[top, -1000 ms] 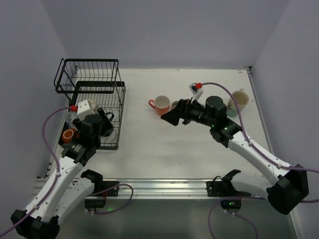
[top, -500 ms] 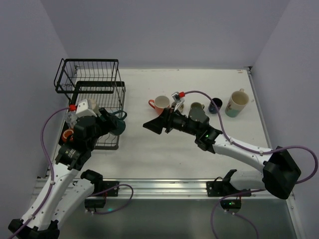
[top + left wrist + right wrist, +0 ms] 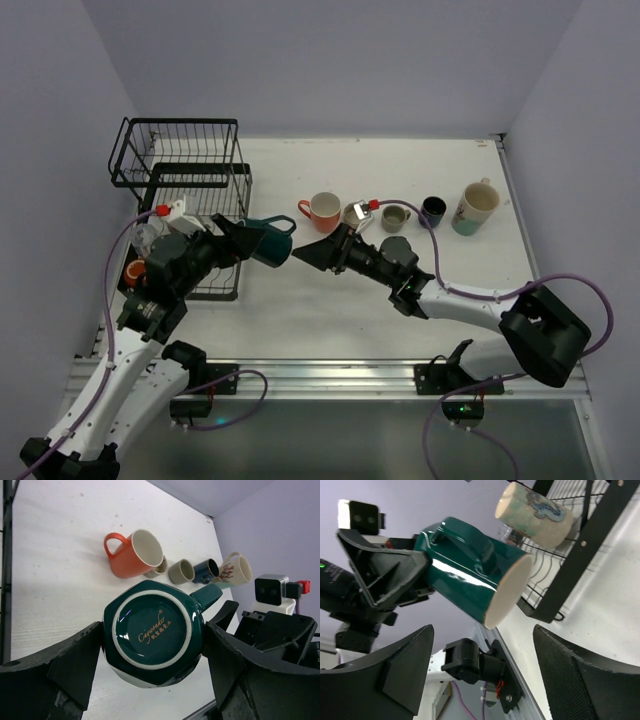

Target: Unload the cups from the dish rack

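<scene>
My left gripper (image 3: pixel 256 242) is shut on a dark teal cup (image 3: pixel 270 241), held on its side in the air just right of the black wire dish rack (image 3: pixel 183 178). In the left wrist view the cup's base (image 3: pixel 152 630) sits between the fingers (image 3: pixel 60 665). My right gripper (image 3: pixel 312 252) is open and empty, pointing at the cup's mouth (image 3: pixel 507 592) from a short gap. An orange-red cup (image 3: pixel 323 211), a grey-olive cup (image 3: pixel 396 216), a dark blue cup (image 3: pixel 433 210) and a cream mug (image 3: pixel 476 203) stand on the table.
An orange cup (image 3: pixel 135 270) and a clear glass (image 3: pixel 146 236) sit at the rack's left side. A cream patterned cup (image 3: pixel 535 512) lies in the rack (image 3: pixel 580 555). The metal rail (image 3: pixel 320 375) runs along the near edge.
My left gripper lifted the teal cup out of the rack and carried it right. My right arm swung left from the row of cups toward it, jaws open.
</scene>
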Motion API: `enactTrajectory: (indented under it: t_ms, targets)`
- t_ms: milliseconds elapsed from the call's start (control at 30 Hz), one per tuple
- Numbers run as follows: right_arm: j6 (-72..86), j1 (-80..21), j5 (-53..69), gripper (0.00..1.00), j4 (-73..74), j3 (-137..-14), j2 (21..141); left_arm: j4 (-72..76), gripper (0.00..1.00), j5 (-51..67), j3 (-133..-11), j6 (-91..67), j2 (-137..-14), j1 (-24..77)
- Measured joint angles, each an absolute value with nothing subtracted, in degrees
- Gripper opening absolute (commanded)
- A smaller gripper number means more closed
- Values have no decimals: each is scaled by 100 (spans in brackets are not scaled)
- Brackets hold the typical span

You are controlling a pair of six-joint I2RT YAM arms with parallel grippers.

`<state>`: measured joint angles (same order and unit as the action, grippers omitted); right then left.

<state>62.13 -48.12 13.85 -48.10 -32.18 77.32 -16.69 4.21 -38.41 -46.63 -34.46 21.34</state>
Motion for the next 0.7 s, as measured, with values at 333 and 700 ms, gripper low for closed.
enactTrajectory:
  t_ms: [333, 700]
  targets:
    - [6569, -4864, 1619, 70, -5813, -3223, 8128, -642, 0, 1177, -3256, -5352, -3389, 2134]
    - [6705, -4906, 1772, 53, -6569, -3395, 8326, 274, 6, 1743, -3009, -5957, -3395, 2182]
